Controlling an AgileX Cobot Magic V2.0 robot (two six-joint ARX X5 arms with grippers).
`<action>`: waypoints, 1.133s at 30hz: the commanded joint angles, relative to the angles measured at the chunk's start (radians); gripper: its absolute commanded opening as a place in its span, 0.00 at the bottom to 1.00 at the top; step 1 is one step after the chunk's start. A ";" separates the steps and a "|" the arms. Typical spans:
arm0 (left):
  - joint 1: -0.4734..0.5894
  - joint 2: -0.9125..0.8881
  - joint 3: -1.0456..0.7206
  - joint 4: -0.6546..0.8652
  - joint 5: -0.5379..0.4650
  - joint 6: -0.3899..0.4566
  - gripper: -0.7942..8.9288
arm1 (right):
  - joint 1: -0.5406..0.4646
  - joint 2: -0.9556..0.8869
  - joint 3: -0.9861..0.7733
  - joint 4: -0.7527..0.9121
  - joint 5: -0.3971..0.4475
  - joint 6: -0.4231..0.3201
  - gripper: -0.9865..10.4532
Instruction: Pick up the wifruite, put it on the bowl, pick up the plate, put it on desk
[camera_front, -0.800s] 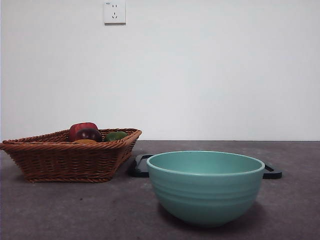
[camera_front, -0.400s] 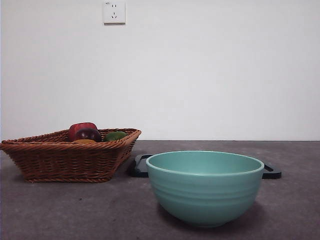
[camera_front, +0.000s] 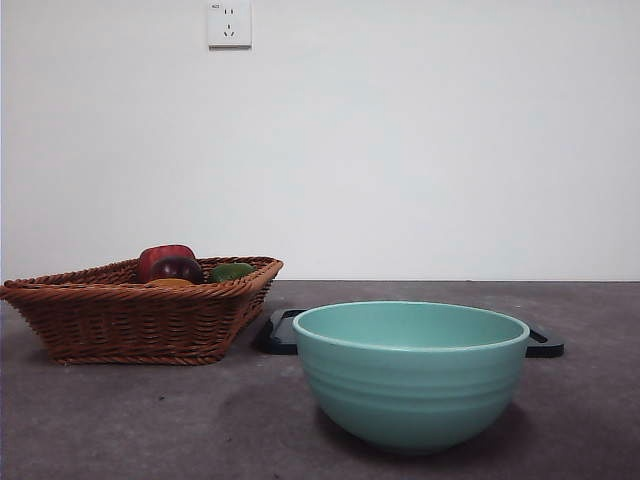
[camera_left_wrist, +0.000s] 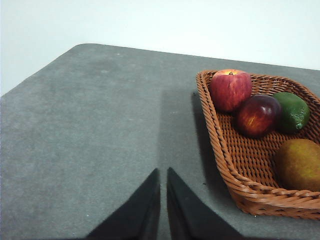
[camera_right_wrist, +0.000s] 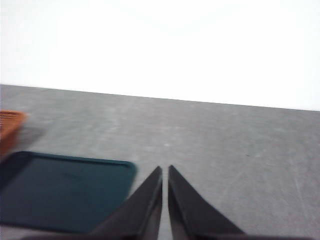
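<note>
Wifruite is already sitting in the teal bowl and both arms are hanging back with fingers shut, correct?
Not quite. The wifruite is in the wicker basket with the other fruit, as the left wrist view shows; the bowl has not received it. The rest holds: the left gripper and right gripper are shut and holding nothing.

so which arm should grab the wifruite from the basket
Left, probably. The left gripper, shut, sits beside the basket with the wifruite in sight. The right gripper faces the plate.
</note>
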 joint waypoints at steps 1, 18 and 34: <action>-0.003 -0.002 -0.020 -0.005 -0.003 0.010 0.10 | -0.020 -0.031 -0.122 0.107 0.006 -0.012 0.10; -0.003 -0.002 -0.020 -0.005 -0.003 0.010 0.10 | -0.029 -0.089 -0.329 0.126 0.095 -0.007 0.10; -0.003 -0.002 -0.020 -0.005 -0.003 0.010 0.10 | -0.029 -0.089 -0.328 0.148 0.097 -0.007 0.10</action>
